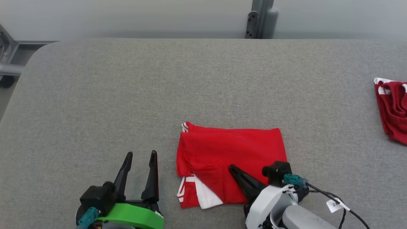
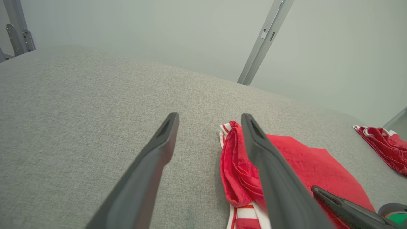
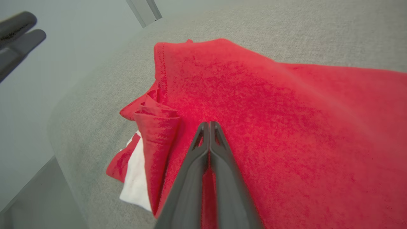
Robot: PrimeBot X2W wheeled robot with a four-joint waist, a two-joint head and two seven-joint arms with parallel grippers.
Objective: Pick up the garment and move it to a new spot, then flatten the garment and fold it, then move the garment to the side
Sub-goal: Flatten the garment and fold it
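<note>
R pincer (image 1: 232,167): clenched, tips angled onto folded red fabric garment w/ white stripes (image 1: 229,146)
L pincer (image 1: 141,153): released, over grey cloth bench (image 1: 127,95), just beside garment

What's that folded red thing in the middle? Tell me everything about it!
The red garment is soft cloth folded into a rough rectangle, with white stripes and a white patch peeking out at its near left corner. It lies flat on the grey table. The right gripper rests on it, jaws shut; whether they pinch cloth is unclear.
</note>
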